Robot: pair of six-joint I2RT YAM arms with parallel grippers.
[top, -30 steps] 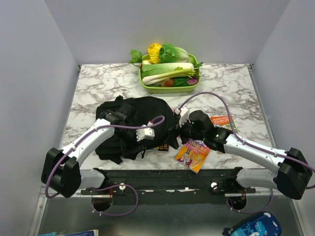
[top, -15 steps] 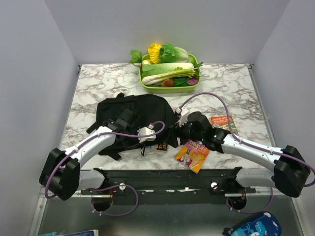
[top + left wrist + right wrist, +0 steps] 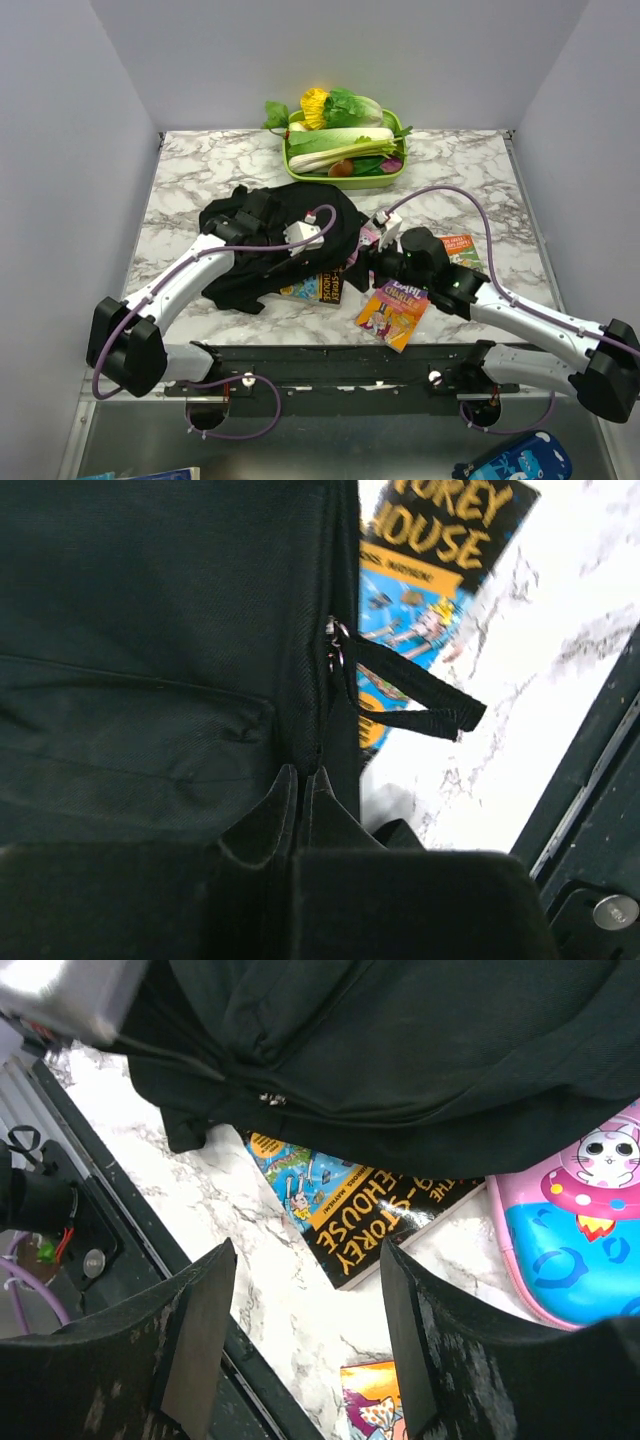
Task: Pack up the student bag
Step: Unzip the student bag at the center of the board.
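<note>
Two arms are crowding the student bag (image 3: 270,250) here. From the top camera we see it bunched up, black, on the marble table (image 3: 200,170), a bit left of centre. The left gripper (image 3: 306,242) sits near the bag's middle, buried in fabric, so from up here we can't tell how its jaws stand. The right gripper (image 3: 358,262) is just off the bag's 4 o'clock corner. A Storey House book (image 3: 315,288) pokes out from under the bag at 5 o'clock. An orange-and-pink booklet (image 3: 392,312) lies further out toward 4, apart from the book. Another orange book (image 3: 455,245) shows past the right arm at 3. The green tray (image 3: 297,178) of veg is way up at 12 o'clock, by the far edge.

On the left wrist cam we see the jaws pinched together on a fold of the bag at 6 o'clock, so it's clamped on. A black strap loop (image 3: 420,705) hangs off a zip pull toward 3 o'clock. The book's cover shows at 1 o'clock on the marble.

On the right wrist cam the jaws stand wide apart with nothing between them. The bag fills 12 o'clock and the book lies under its edge, mid-frame. A pink pencil case (image 3: 570,1225) sits at 3 o'clock, partly covered by the bag. The booklet's corner is at 6.
</note>
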